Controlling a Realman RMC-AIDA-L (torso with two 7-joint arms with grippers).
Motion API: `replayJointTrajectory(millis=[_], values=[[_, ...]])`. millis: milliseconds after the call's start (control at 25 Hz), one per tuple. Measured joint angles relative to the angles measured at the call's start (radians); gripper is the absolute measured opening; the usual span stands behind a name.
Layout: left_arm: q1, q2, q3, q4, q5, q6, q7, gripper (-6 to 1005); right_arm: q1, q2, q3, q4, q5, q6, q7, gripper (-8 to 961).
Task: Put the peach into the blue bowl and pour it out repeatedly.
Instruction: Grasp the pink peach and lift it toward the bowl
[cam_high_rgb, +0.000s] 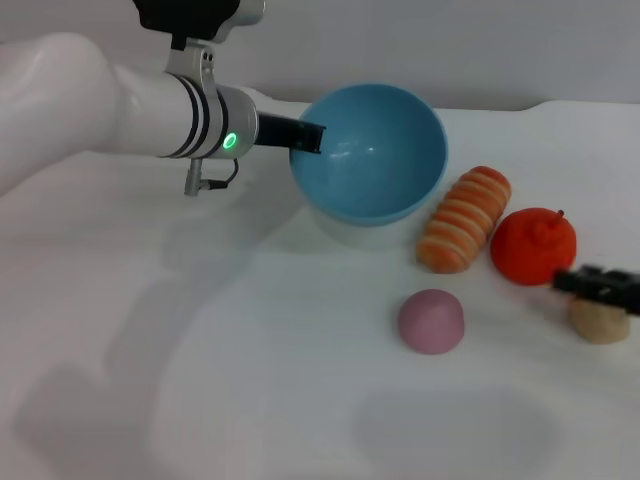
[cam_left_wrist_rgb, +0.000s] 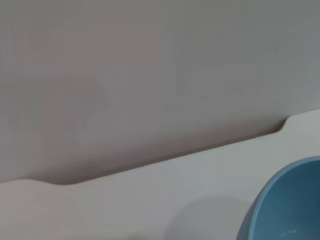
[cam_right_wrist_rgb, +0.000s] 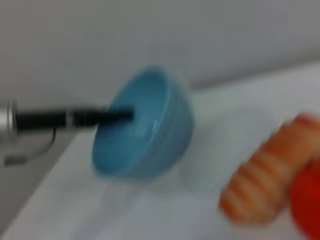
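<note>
Left gripper (cam_high_rgb: 308, 137) clamped on rim of blue bowl (cam_high_rgb: 375, 150), lifted and tipped on its side, empty. Peach (cam_high_rgb: 431, 321) on table (cam_high_rgb: 200, 350) in front. Right gripper (cam_high_rgb: 600, 287) low at right edge near tan lump (cam_high_rgb: 598, 322); fingers unreadable.

The right gripper (cam_high_rgb: 600, 288) is cut off by the frame edge and hides part of the beige lump (cam_high_rgb: 598, 322) behind it. The blue bowl (cam_left_wrist_rgb: 282, 205) shows only partly in the left wrist view.
</note>
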Motion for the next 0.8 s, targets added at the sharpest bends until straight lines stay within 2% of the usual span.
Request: replayJointTrajectory(millis=[120, 200, 520, 560, 800], values=[[-0.003, -0.003, 0.002, -0.001, 0.003, -0.024, -0.002, -1, 0.067, 0.004, -0.080, 0.016, -0.085, 0.031, 0.084, 785], [-0.005, -0.004, 0.006, -0.008, 0.005, -0.052, -0.002, -1, 0.128, 0.007, -0.109, 0.083, -0.127, 0.097, 0.102, 785], [-0.002, -0.004, 0.007, -0.035, -0.004, -0.098, -0.003, -1, 0.206, 0.016, -0.195, 0.226, -0.111, 0.243, 0.074, 782], [-0.002, -0.004, 0.007, -0.035, -0.004, -0.099, -0.003, 0, 0.229, 0.017, -0.207, 0.285, -0.078, 0.276, 0.037, 782], [0.002, -0.006, 0.008, -0.037, -0.004, -0.100, -0.004, 0, 0.261, 0.020, -0.218, 0.370, -0.050, 0.344, -0.030, 780]])
